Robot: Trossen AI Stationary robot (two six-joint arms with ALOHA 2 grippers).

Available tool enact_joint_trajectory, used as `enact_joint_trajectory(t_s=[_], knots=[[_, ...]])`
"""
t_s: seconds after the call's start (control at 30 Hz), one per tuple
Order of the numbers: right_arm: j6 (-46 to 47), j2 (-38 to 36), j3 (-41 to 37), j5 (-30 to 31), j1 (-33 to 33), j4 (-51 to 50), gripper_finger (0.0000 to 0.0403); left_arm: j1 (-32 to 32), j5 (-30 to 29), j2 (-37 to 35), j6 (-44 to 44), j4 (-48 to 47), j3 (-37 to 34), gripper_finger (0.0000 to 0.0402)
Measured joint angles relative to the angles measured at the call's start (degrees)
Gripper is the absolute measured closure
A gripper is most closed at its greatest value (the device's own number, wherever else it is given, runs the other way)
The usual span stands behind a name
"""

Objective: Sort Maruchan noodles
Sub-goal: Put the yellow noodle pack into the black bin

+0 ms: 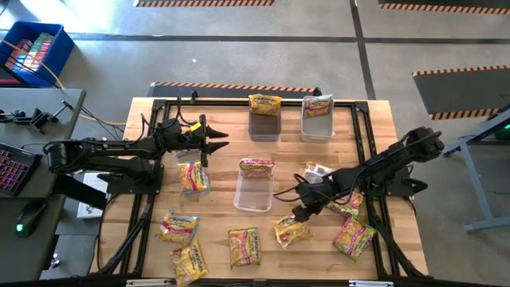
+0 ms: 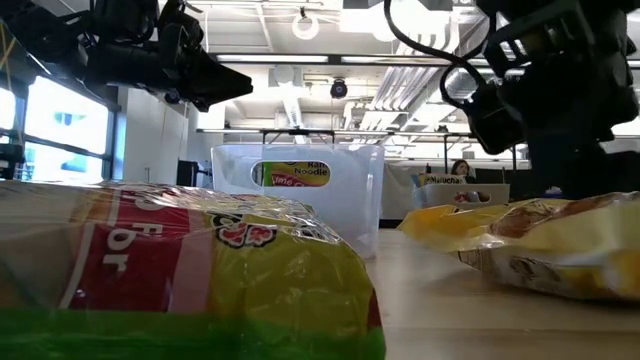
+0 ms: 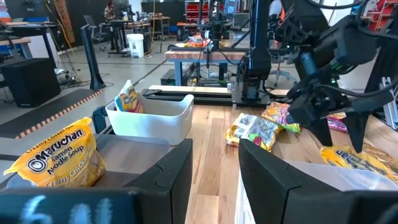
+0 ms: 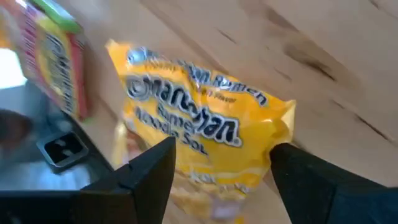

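Several Maruchan packets lie flat on the wooden table: yellow ones [image 1: 177, 227], [image 1: 190, 261], [image 1: 291, 231] and red-and-green ones [image 1: 193, 177], [image 1: 245, 245], [image 1: 353, 237]. Another three rest in bins: a yellow packet [image 1: 264, 104], a silvery one [image 1: 319, 104] and a red-and-green one [image 1: 256, 167]. My right gripper [image 1: 300, 207] hangs open over the yellow packet [image 4: 205, 130], one finger on either side of it and touching nothing that I can see. My left gripper [image 1: 213, 143] is open in the air near the table's left side, left of the dark bin [image 3: 124, 149].
A dark bin [image 1: 264, 126] and a clear bin [image 1: 317, 126] stand at the far edge, and a third clear bin [image 1: 253, 195] is at the centre. More packets [image 1: 319, 171], [image 1: 347, 203] lie under the right arm. Black frame rails run along the table's sides.
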Motion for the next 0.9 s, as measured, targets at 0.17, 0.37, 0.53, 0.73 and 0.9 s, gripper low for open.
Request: enact_joint_trajectory(t_s=[0.17,0.37,0.53,0.73,0.9], knots=[[-1.0,0.0,-2.2,2.7,0.0,1.7,0.0157,0.0,0.0,0.0,0.0,0.0,0.0,0.0282],[-4.5,0.5,-3.0,3.3,0.0,4.1,0.0169,0.0,0.0,0.0,0.0,0.0,0.0,0.0282],[-8.5,0.5,-3.0,3.8,-0.1,10.5,0.0175,0.0,0.0,0.0,0.0,0.0,0.0,0.0282],[-9.0,2.0,-3.0,4.5,-0.1,11.9,0.0171,0.0,0.0,0.0,0.0,0.1,0.0,0.0282],[-10.2,7.1,-3.0,1.9,-0.1,15.5,0.0171,0.0,0.0,0.0,0.0,0.1,0.0,0.0282]])
